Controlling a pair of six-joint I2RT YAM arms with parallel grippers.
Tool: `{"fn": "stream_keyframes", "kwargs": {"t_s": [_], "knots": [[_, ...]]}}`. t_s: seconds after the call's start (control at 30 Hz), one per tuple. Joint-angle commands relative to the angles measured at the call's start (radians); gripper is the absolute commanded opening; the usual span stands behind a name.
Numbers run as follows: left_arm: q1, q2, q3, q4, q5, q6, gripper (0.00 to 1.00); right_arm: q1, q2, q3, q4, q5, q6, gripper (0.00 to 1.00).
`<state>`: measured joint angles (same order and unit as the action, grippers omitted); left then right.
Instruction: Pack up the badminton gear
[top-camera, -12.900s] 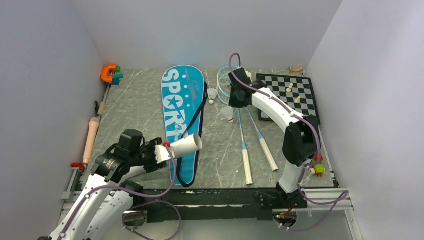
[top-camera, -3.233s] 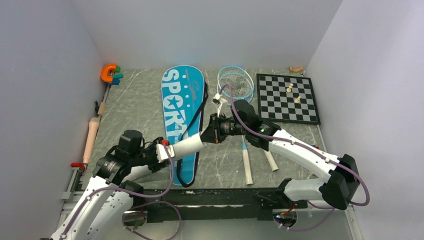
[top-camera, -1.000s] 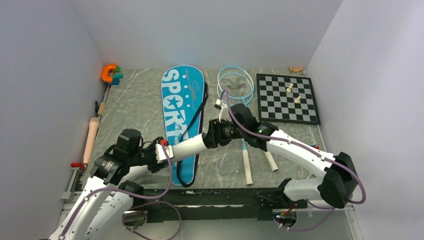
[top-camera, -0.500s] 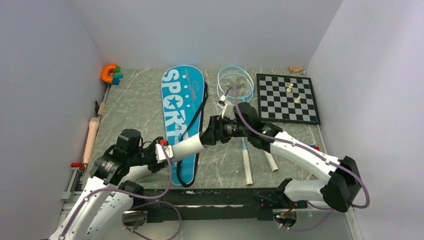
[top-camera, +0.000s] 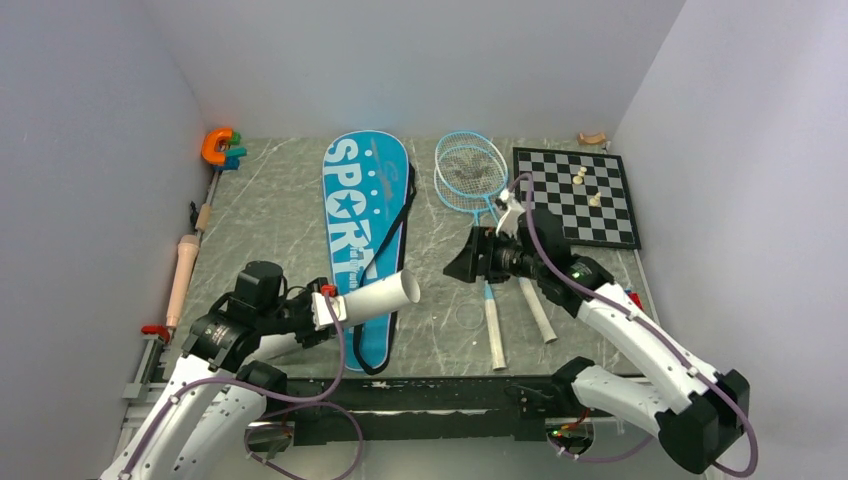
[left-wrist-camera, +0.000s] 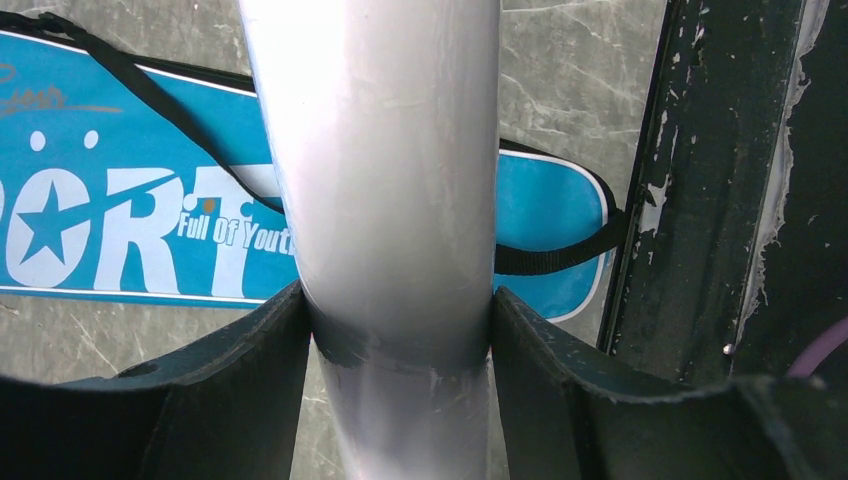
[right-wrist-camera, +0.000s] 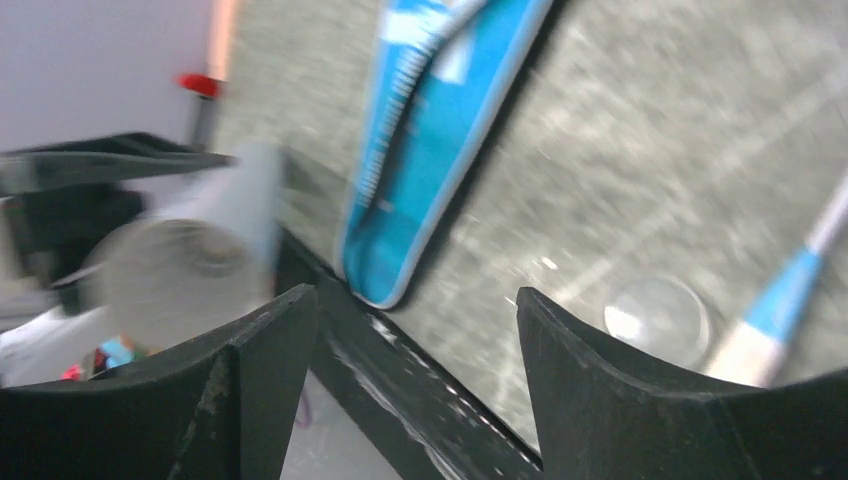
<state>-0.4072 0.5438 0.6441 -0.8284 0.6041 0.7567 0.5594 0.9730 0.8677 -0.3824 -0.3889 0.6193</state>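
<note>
The tube (top-camera: 378, 295) is clamped by the left gripper (top-camera: 326, 306), lower left; the right gripper (top-camera: 464, 266), centre, is held wide, empty.

I get even, soft overhead light, faint shadows, right wrist view motion-smeared, mild sheen on the tube (left-wrist-camera: 385, 170)

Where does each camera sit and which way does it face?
Top external: above, behind the bases, looking down on the table; both arms show.
Left wrist: looks along the white tube to the blue bag; left gripper clamps the tube.
Right wrist: blurred, faces the tube's mouth and the bag; right gripper open below.
Shared: tube and bag, all three.
</note>
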Motion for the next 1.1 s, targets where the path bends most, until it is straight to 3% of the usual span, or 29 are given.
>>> {"fn": "stream_keyframes", "kwargs": {"t_s": [0.0,0.2,0.37,0.57,1.07], "knots": [[-0.004,-0.02,-0.002,0.042,0.009,0.042,0.41,0.011,0.054,-0.136,-0.128,0.188,-0.007,0.73],[-0.004,-0.021,0.0,0.033,0.005,0.046,0.41,0.126,0.115,-0.218,-0.12,0.368,0.074,0.68],[-0.003,-0.022,-0.001,0.028,0.005,0.049,0.41,0.197,0.153,-0.242,-0.127,0.418,0.161,0.64],[-0.004,-0.032,-0.009,0.025,0.004,0.053,0.41,0.229,0.186,-0.273,-0.139,0.479,0.245,0.63],[-0.003,-0.048,0.0,-0.009,-0.001,0.065,0.4,0.269,0.409,-0.178,-0.086,0.634,0.276,0.64]]}}
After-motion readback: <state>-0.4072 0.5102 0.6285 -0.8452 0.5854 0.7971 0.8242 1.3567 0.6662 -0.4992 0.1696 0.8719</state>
